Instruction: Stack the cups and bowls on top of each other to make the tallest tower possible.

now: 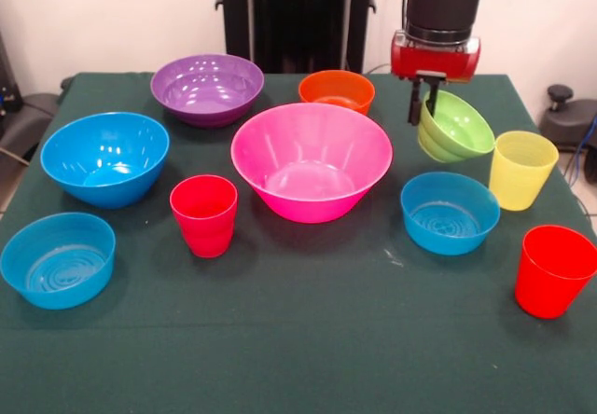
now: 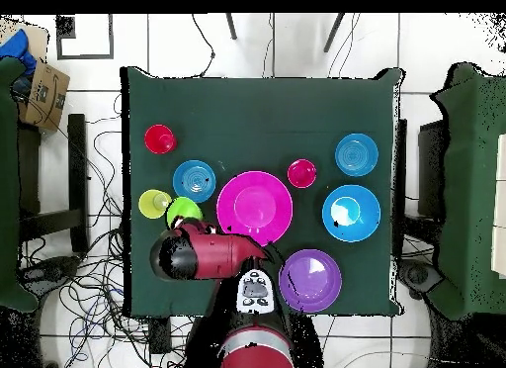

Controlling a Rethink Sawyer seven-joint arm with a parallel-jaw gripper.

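Note:
My gripper [image 1: 424,100] is shut on the rim of the small lime green bowl [image 1: 457,127], holding it tilted above the table at the back right. In the overhead view the green bowl [image 2: 184,210] peeks out beside my arm. The big pink bowl [image 1: 311,160] sits in the middle, with the orange bowl [image 1: 337,90] and purple bowl [image 1: 207,88] behind it. Three blue bowls stand apart: a large one [image 1: 104,158], one at front left [image 1: 58,258] and one at right [image 1: 450,211]. A yellow cup [image 1: 521,169] and two red cups [image 1: 203,213] [image 1: 554,269] stand upright. Nothing is stacked.
The green-clothed table [image 1: 298,358] has open cloth along its front edge. The robot's pedestal [image 1: 298,13] stands behind the table. In the overhead view my arm [image 2: 212,253] covers the orange bowl, and cables lie on the floor around the table.

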